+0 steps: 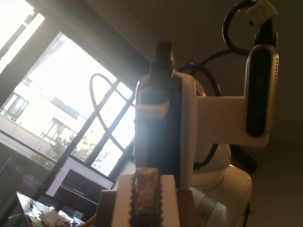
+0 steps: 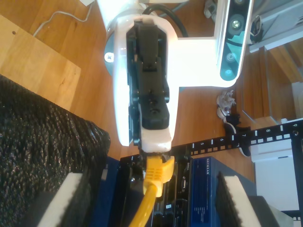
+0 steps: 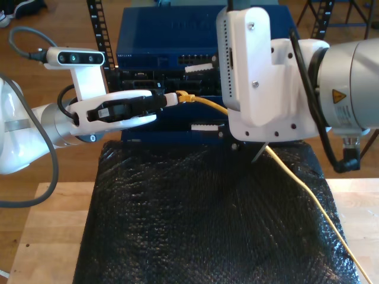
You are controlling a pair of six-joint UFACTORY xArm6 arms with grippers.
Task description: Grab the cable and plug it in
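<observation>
Closest to hand, a sheet of black bubble wrap [image 3: 195, 225] covers most of the pale wooden surface [image 3: 47, 236]. The yellow cable [image 3: 308, 195] crosses this wrap from the exterior view's lower right corner and rises toward the equipment behind.

Over the far edge of the wrap hangs the bulky white arm on the exterior view's right. It carries my second tool [image 3: 204, 97], whose jaws are spread wide, one toothed white pad [image 3: 200, 68] above the cable and one below. They hold nothing, and the cable passes between them untouched.

From the exterior view's left, my first tool [image 3: 172, 99] reaches in level, its jaws pinched on the plug just ahead of its yellow boot [image 2: 158, 170]. The plug tip is between these jaws, away from the blue network switch [image 3: 160, 29]. It is not seated in a port.

A black perforated rack rail [image 3: 98, 29] stands beside the switch, with wooden floor beyond.
</observation>
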